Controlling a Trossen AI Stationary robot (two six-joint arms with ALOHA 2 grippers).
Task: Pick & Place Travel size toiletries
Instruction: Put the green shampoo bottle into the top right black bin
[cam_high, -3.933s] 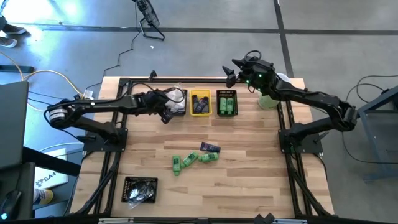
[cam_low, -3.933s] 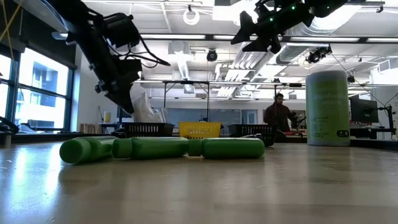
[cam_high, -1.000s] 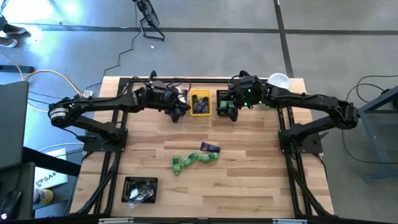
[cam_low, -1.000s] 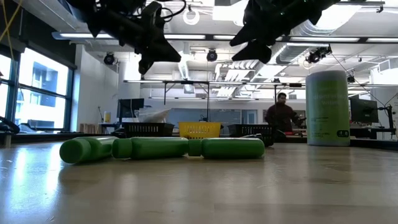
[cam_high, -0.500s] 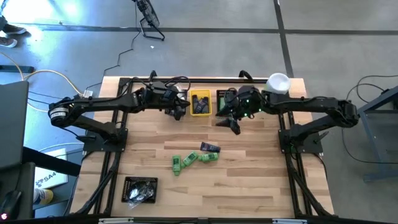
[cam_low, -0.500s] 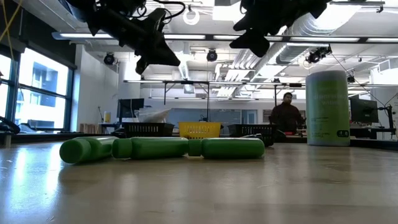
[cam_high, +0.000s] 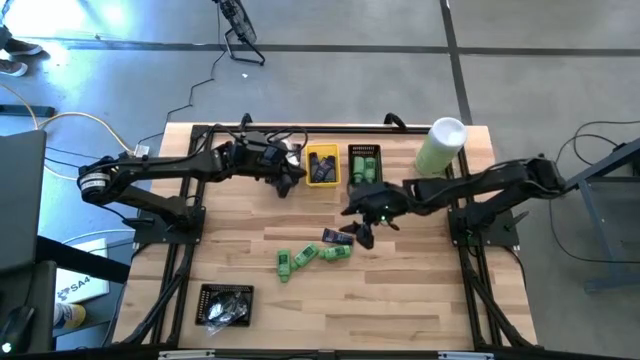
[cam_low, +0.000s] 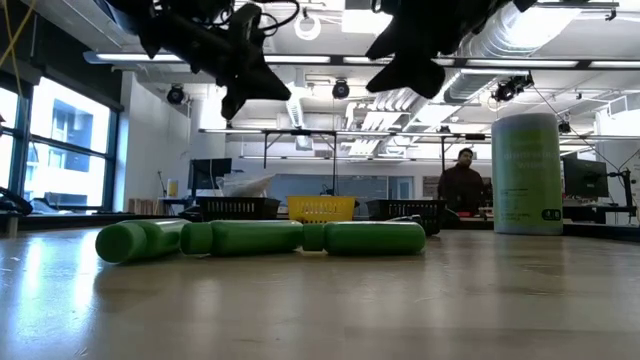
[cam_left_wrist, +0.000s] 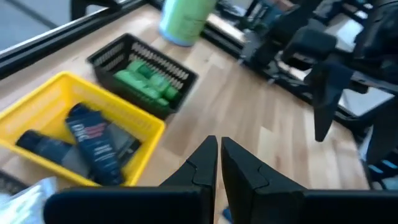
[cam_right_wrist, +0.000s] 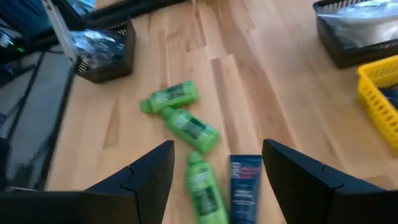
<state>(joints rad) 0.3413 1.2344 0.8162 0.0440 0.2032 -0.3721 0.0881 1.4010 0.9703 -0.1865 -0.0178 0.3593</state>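
The wooden table (cam_high: 400, 290) carried everything, with two dark arms reaching in over it from either side. The left arm stretched along the far edge, and its left gripper (cam_high: 287, 178) hung above the table just beside the yellow bin (cam_high: 321, 166), its two fingers (cam_left_wrist: 202, 163) pressed together with nothing between them. The right arm reached toward the middle of the table, and its right gripper (cam_high: 362, 225) hovered over the loose items there, fingers (cam_right_wrist: 152, 168) spread wide and empty. A big pale-green cylinder (cam_high: 440, 146) with a white lid stood at the far right corner of the table. Along the far edge sat a row of small bins: the yellow one held dark blue tubes (cam_left_wrist: 93, 140), and the black bin (cam_high: 365, 165) next to it held green bottles (cam_left_wrist: 149, 84). Another black bin (cam_right_wrist: 364, 31), seen from the right wrist, held crinkly pale packets. A third black bin (cam_high: 225, 305) stood near the front left corner with dark, shiny contents that could not be made out clearly. In the middle of the table lay three little green bottles (cam_high: 310, 257) close together, in a loose cluster, and a dark blue tube (cam_high: 337, 237) lay just beside them, on the side toward the far bins and directly beneath the right gripper. In the room beyond the table a person (cam_low: 464, 182) stood in the background.
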